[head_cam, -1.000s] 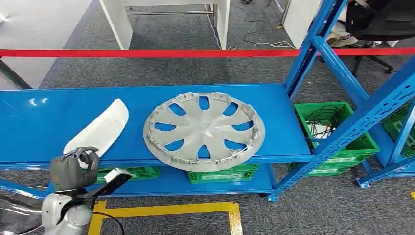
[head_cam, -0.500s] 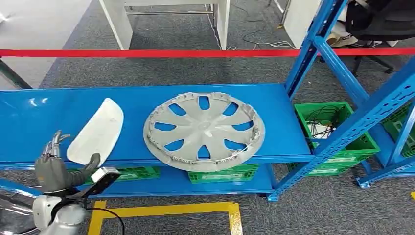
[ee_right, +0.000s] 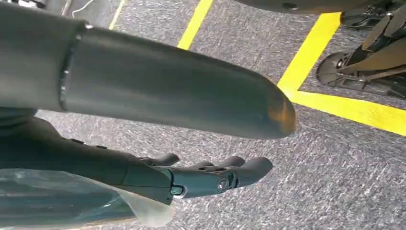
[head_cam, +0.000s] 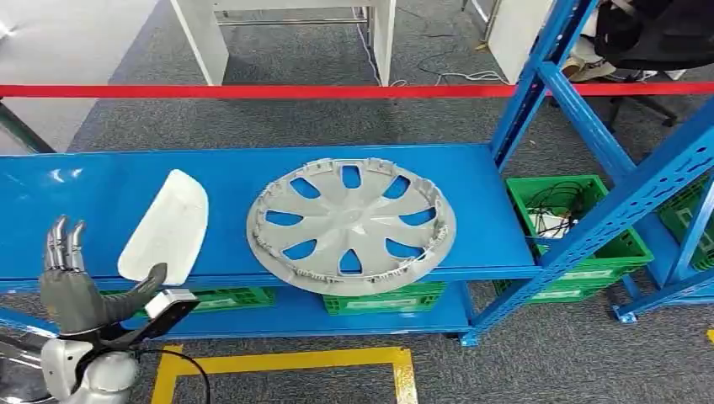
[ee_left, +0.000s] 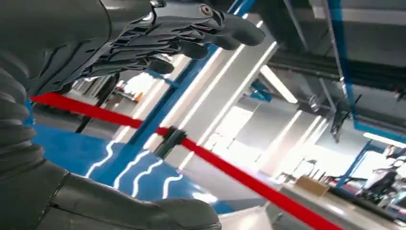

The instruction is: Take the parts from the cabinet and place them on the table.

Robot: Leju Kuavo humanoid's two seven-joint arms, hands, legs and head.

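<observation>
The left hand hangs at the front edge of the blue shelf, fingers straight and apart, thumb stuck out toward the white panel; it holds nothing. The panel lies flat on the shelf, its near end just beside the thumb, whether touching cannot be told. The grey hubcap lies flat on the shelf just beside the panel, on the side away from the hand, its near rim overhanging the shelf's front edge. Green crates sit below and beyond the shelf's far end. A red tape runs behind the shelf. The right hand hangs over grey carpet with yellow floor lines, fingers loosely extended, gripping nothing.
</observation>
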